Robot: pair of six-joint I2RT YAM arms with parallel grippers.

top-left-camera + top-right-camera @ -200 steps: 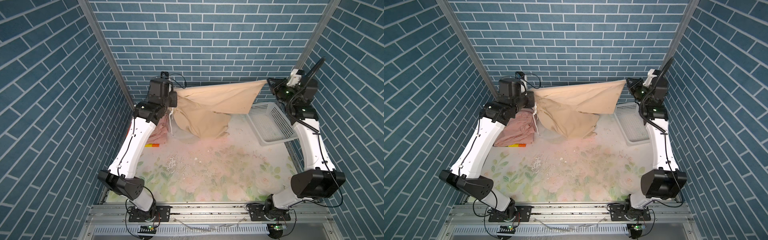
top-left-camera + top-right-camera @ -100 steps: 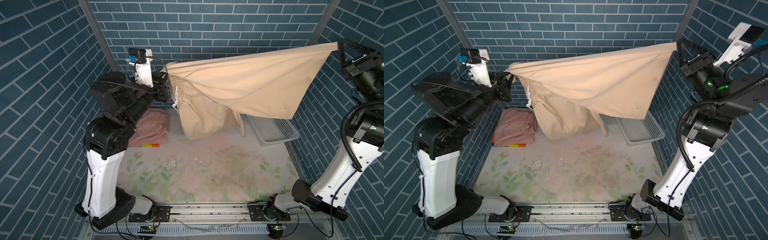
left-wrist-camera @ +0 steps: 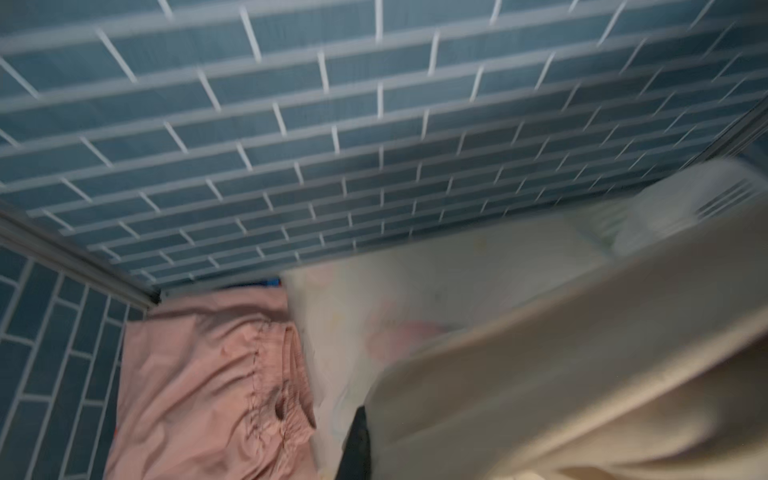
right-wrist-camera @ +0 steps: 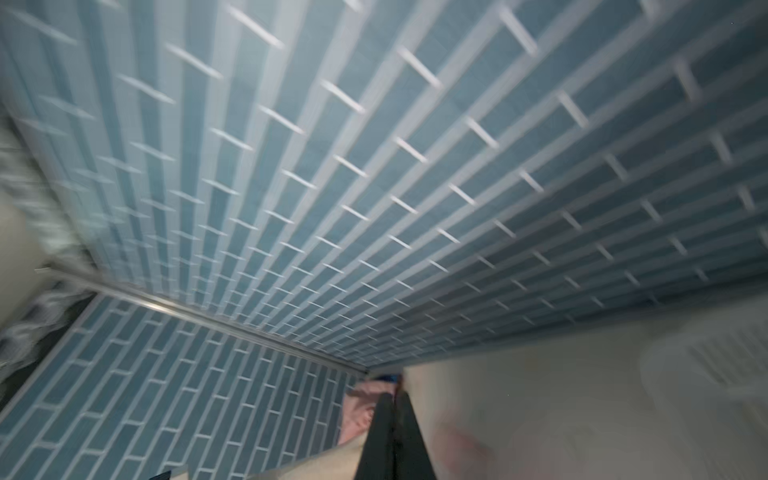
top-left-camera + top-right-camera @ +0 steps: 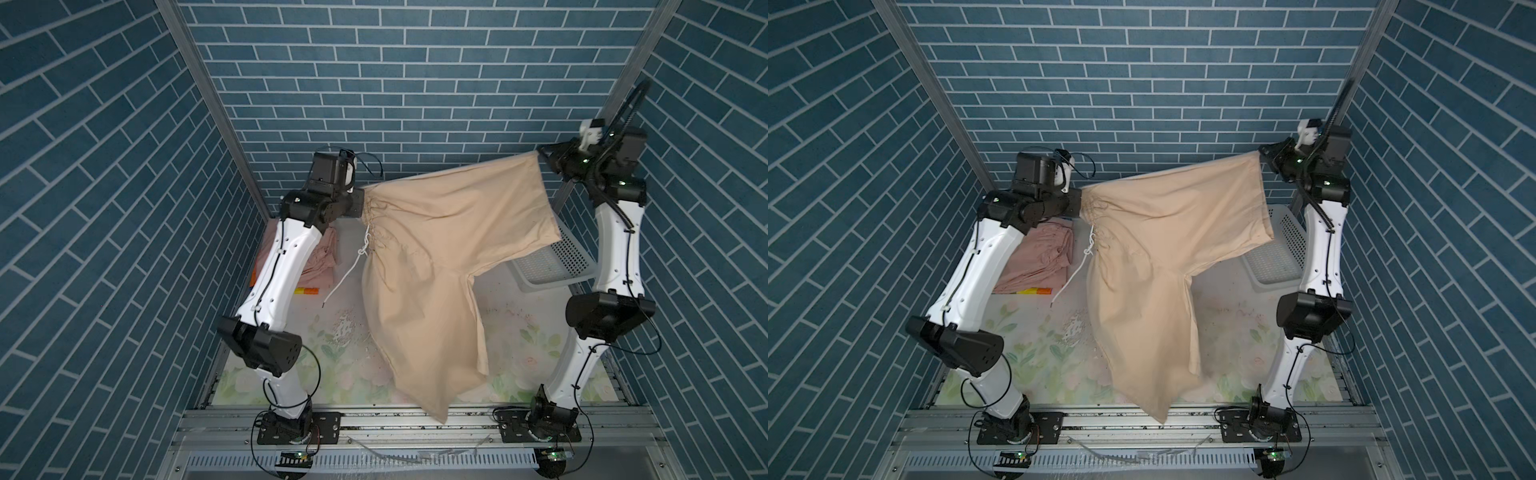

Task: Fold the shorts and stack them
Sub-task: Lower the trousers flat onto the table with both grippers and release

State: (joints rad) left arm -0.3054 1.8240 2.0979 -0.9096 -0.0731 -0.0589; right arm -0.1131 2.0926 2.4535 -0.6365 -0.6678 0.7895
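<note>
Both end effectors [image 5: 360, 203] [image 5: 539, 154] pinch beige shorts [image 5: 436, 249], long axis sideways, waist pointing left

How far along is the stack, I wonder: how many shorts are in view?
3. The beige shorts hang between the left gripper and right gripper; pink shorts lie folded at the far left of the table; a striped pair peeks from under them, mostly hidden.
</note>
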